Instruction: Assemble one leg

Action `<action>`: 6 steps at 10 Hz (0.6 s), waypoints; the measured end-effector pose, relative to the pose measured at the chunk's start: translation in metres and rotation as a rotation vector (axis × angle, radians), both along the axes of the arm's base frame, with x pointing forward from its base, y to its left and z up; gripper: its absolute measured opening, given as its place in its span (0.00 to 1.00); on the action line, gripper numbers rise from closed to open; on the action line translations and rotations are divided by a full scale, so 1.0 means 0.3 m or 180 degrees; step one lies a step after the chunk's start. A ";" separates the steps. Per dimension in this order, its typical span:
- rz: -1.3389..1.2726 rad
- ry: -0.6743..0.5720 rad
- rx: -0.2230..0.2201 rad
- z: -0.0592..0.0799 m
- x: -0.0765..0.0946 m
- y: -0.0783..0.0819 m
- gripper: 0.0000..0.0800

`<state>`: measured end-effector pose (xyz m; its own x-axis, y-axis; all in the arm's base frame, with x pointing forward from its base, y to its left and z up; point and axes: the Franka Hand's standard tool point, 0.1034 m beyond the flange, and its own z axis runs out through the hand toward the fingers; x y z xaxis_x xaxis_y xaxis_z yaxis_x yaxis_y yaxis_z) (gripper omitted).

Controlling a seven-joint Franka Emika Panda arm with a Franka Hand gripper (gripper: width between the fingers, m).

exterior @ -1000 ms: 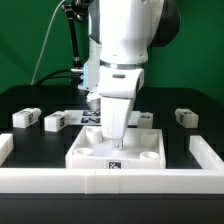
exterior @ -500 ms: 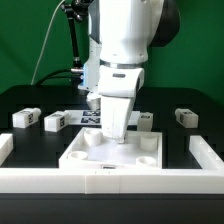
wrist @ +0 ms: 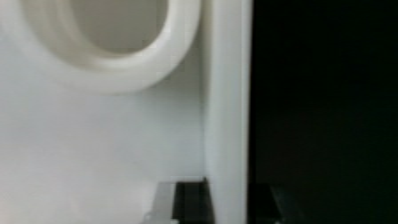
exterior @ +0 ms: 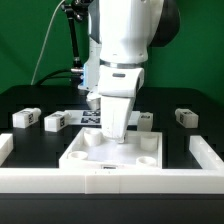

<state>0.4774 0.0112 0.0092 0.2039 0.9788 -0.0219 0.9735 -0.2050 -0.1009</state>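
Observation:
The large white square panel (exterior: 112, 148) with round corner holes lies flat against the white front rail (exterior: 110, 178). My gripper (exterior: 117, 135) stands upright at the panel's far edge. In the wrist view my gripper (wrist: 228, 205) has one dark finger (wrist: 191, 205) over the panel (wrist: 89, 140) and the other off its edge, shut on that edge strip. A corner hole (wrist: 107, 30) shows close up. Small white tagged legs lie on the black table: two at the exterior view's left (exterior: 26, 117) (exterior: 56, 122), one at the right (exterior: 185, 116), and one behind the arm (exterior: 146, 119).
White rails stand along the front and at both sides (exterior: 205, 152) (exterior: 5, 145). The marker board (exterior: 90, 117) lies behind the panel, mostly hidden by the arm. A dark stand with cables (exterior: 72, 40) rises at the back.
Since a second ago the panel has shifted against the front rail, and the tag on its front face now barely shows. The gripper stays at its far edge. In the last half second my gripper has closed on the edge.

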 end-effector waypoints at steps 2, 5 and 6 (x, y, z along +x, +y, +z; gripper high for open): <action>0.0022 -0.0001 -0.0001 0.000 0.001 0.001 0.08; 0.0298 -0.0041 0.0024 -0.001 0.018 0.050 0.08; 0.0390 -0.0069 0.0034 -0.002 0.026 0.086 0.08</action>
<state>0.4851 0.0370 0.0085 0.0832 0.9965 -0.0081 0.9932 -0.0836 -0.0811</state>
